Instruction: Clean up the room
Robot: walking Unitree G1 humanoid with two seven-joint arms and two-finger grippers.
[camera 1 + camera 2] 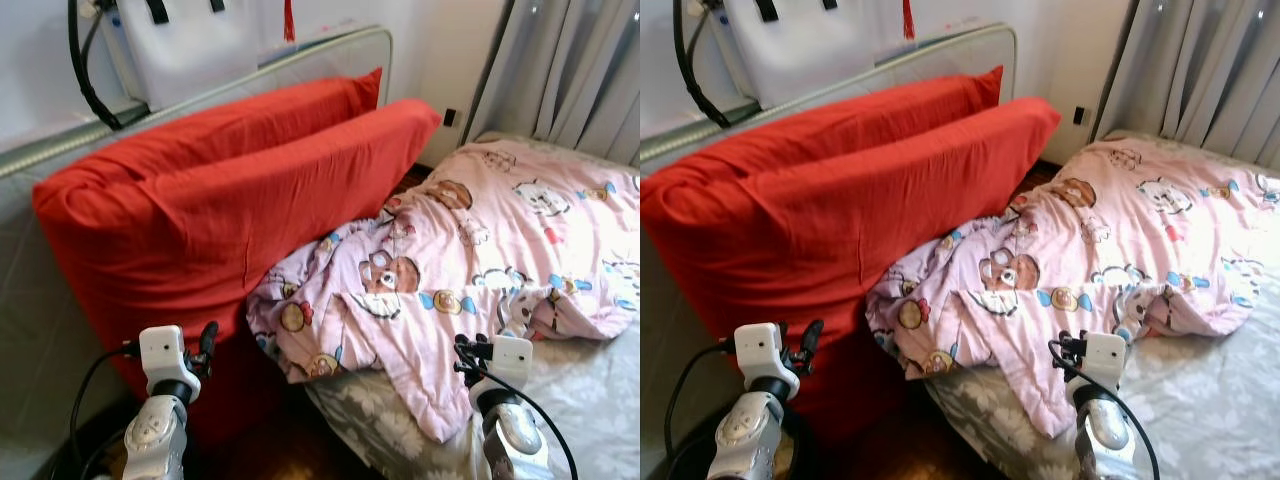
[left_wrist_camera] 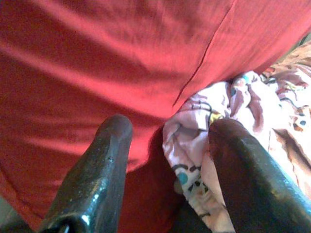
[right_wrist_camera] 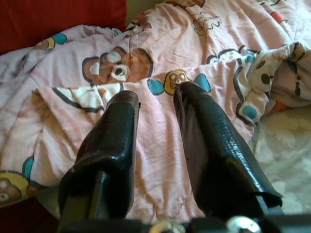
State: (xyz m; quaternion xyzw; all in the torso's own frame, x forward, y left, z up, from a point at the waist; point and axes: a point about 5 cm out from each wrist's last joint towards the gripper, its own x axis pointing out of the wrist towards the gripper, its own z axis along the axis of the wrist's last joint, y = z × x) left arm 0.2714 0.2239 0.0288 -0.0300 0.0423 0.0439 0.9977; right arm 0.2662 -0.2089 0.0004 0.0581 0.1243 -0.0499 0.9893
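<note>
One big red folded mattress leans on edge against an upright grey mattress at the left. A crumpled pink cartoon-print blanket [image 1: 480, 240] lies across the bed, and its near corner hangs over the mattress edge. My left gripper [image 2: 167, 128] is low at the left, close to the red mattress, open with nothing between its fingers [image 2: 109, 145]. My right gripper [image 3: 158, 94] hovers just above the blanket's hanging corner, fingers a narrow gap apart and empty. In the left eye view both wrists sit low, the left gripper [image 1: 207, 342] and the right gripper [image 1: 466, 357].
A grey floral sheet [image 1: 590, 390] covers the mattress at the right. Dark wooden floor [image 1: 290, 450] lies between red mattress and bed. A white bag [image 1: 190, 50] and a black cable [image 1: 85, 80] hang on the wall behind. Grey curtains [image 1: 570, 70] close the far right.
</note>
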